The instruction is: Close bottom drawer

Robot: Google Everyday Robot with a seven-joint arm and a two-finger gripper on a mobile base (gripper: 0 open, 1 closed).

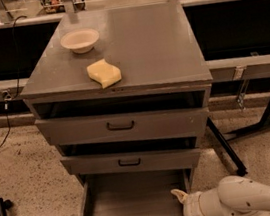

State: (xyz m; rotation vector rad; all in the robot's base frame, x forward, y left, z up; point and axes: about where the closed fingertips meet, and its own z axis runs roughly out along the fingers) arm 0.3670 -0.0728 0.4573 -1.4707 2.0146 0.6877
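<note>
— Where is the gripper?
— The gripper (181, 202) sits low at the front right corner of the cabinet (135, 39), on the end of a white arm (255, 202) that comes in from the cabinet's right.
— Spread or pinching something?
— Spread; only its cream tip shows, at the picture's lower edge.
— And the bottom drawer?
— The bottom drawer (130, 197) is the lowest in the cabinet and stands pulled far out toward the camera, its grey inside showing. The gripper is just at the right end of its front; whether they touch I cannot say.
— The other drawers?
— Above it, the middle drawer (129, 162) and the top drawer (121, 126) each stand slightly out of the cabinet, with a dark gap over each front and a dark handle at its centre.
— Anything on the cabinet?
— A pale bowl (80, 40) near its back left, and a yellow sponge (103, 73) just in front of that, apart from it.
</note>
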